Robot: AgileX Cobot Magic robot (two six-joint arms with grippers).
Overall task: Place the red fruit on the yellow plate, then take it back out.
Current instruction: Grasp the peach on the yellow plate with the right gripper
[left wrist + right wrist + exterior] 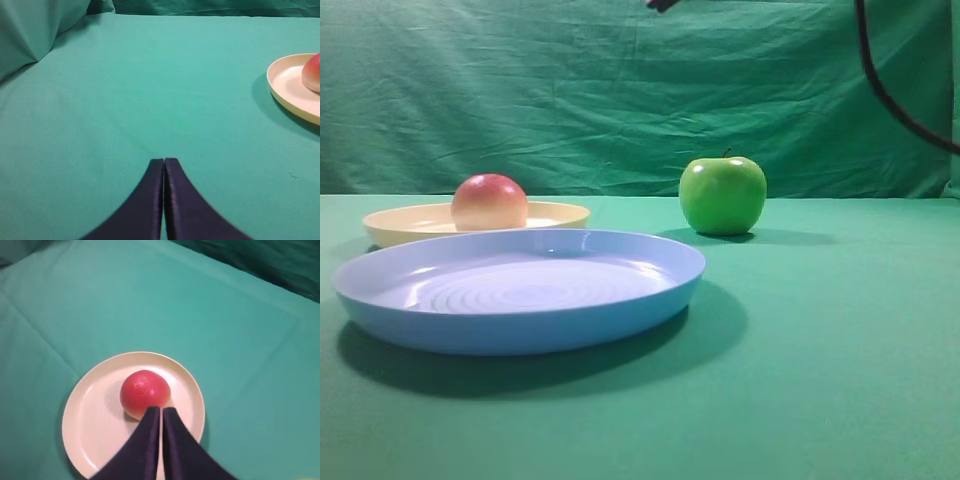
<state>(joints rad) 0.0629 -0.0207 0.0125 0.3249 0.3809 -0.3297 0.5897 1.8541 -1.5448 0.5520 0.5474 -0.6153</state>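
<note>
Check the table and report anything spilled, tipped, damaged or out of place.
Nothing stands out. The red fruit sits intact inside the yellow plate, the blue plate lies flat in front of it, and the green apple stands upright on the cloth. No spills or damage are visible.

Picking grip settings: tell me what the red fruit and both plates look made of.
Red fruit: likely a plastic replica, smooth with a soft sheen.
Yellow plate: probably plastic, evenly coloured, satin finish.
Blue plate: likely glossy plastic, with bright highlights and moulded concentric rings.
</note>
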